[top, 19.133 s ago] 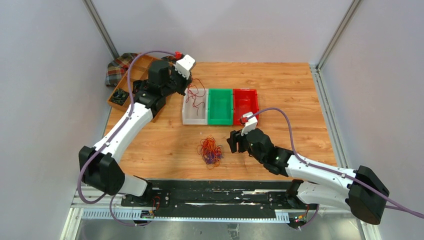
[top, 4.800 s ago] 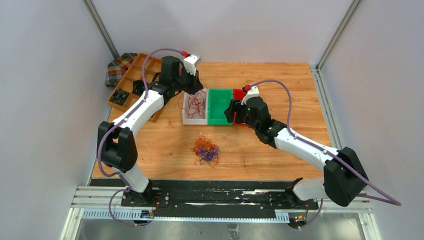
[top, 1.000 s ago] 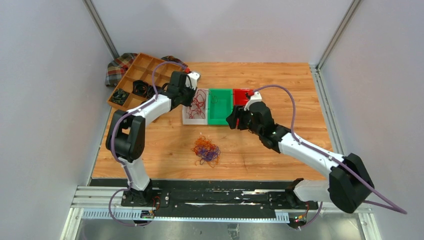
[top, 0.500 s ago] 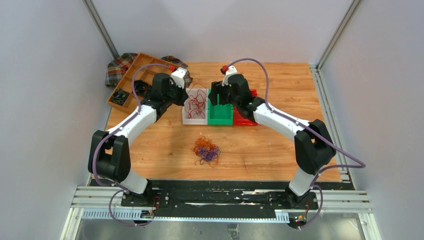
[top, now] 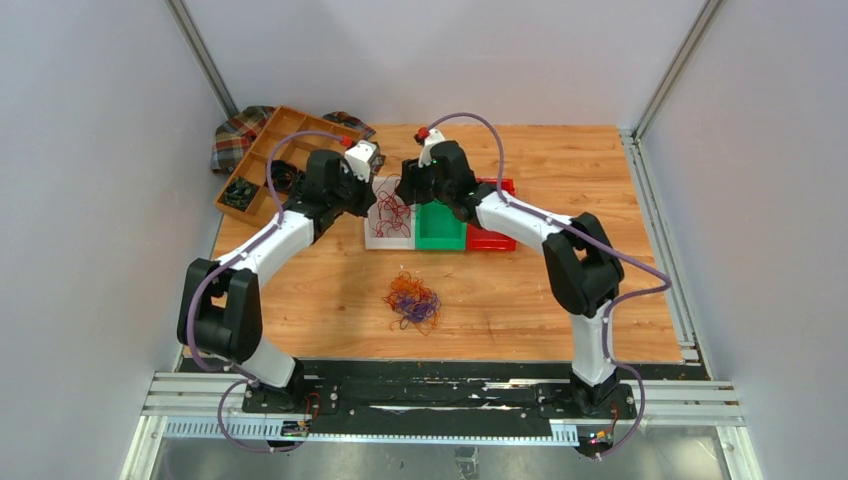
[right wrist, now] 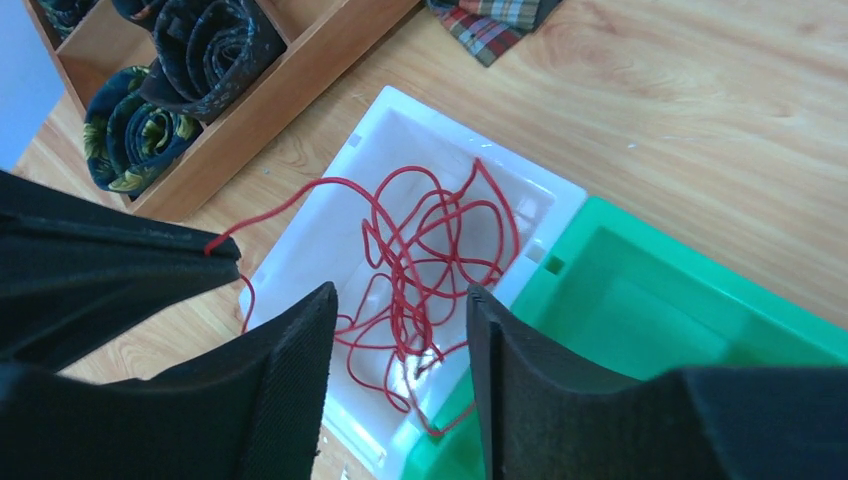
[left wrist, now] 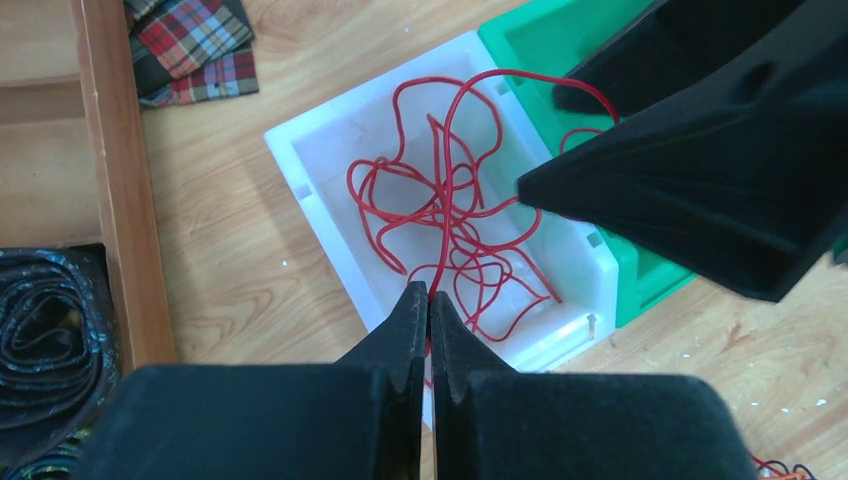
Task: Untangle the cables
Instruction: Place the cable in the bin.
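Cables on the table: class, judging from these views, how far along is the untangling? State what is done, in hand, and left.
Done: red wires lie loose in the white bin. In hand: the left hand is shut on one of them above that bin; the right hand hangs open over it. Left: the orange, purple and red clump on the table is knotted; the green bin looks empty.

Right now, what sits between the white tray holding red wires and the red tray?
A green tray fills the gap between the white tray and the red tray; the top view shows it.
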You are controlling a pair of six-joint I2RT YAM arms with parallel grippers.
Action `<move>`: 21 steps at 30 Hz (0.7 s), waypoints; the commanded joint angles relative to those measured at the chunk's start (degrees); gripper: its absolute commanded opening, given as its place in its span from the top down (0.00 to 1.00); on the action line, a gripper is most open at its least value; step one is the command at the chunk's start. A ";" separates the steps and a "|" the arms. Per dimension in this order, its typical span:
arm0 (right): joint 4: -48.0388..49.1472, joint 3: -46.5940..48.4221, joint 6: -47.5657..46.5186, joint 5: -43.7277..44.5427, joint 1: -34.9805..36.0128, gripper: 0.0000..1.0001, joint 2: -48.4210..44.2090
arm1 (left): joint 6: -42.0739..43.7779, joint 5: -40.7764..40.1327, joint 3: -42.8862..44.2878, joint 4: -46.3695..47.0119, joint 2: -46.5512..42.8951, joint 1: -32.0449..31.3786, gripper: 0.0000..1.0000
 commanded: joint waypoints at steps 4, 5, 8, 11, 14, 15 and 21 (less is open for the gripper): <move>-2.08 4.93 0.28 -2.20 4.81 0.57 6.39 | 0.14 -1.88 2.60 0.88 2.34 -0.24 0.99; -1.88 4.04 0.39 -2.17 4.80 0.58 6.07 | 0.14 -1.93 2.71 1.16 2.59 -0.39 0.99; -1.36 1.61 0.23 -1.87 4.83 0.59 4.54 | -0.17 -1.91 3.34 1.62 3.65 -0.79 0.96; -1.20 -1.01 0.39 -2.25 4.84 0.58 2.04 | -0.48 -2.37 3.96 2.13 4.99 -1.31 0.93; -0.55 -4.74 0.39 -1.78 4.86 0.52 -2.39 | -0.44 -3.78 4.54 2.31 6.14 -1.85 0.93; -0.38 -6.10 0.46 -1.38 4.89 0.49 -3.79 | -0.42 -4.18 4.60 2.43 6.44 -1.98 0.93; -0.14 -13.92 2.45 1.57 4.79 0.36 -11.59 | 0.37 -8.60 4.25 3.52 7.90 -2.57 0.94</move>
